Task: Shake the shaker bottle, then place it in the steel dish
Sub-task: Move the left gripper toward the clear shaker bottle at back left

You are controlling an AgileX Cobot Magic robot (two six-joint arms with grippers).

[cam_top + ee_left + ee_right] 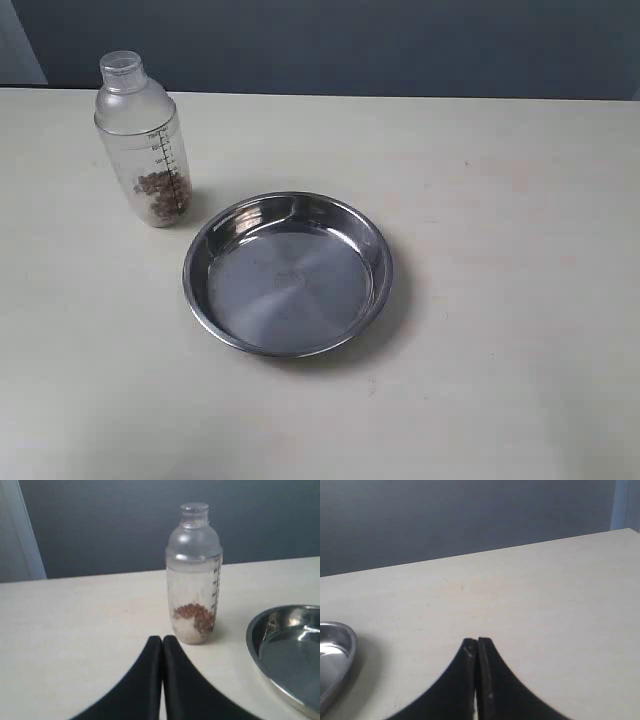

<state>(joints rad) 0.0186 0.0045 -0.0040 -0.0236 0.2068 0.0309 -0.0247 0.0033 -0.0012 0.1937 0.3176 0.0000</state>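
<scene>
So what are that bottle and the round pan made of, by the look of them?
The shaker bottle looks like frosted clear plastic: cloudy walls that let the brown granules show through, with printed black marks. The steel dish looks like polished stainless steel, though the exact metal is a guess: silvery, with mirror-like reflections.

The left gripper (162, 639) consisted of 2 black fingers (142, 685) with a smooth, matte finish. Each finger was broad at its base and narrowed along a concave outer edge to a rounded tip. The inner faces were straight and flat, and their texture could not be resolved. The right gripper (477, 641) carried 2 fingers (492, 685) of the same black colour and the same curved, tapering outline. Its tips appeared squarer than those of the left unit. 1 tip bore faint pale scuff marks close to its end.
</scene>
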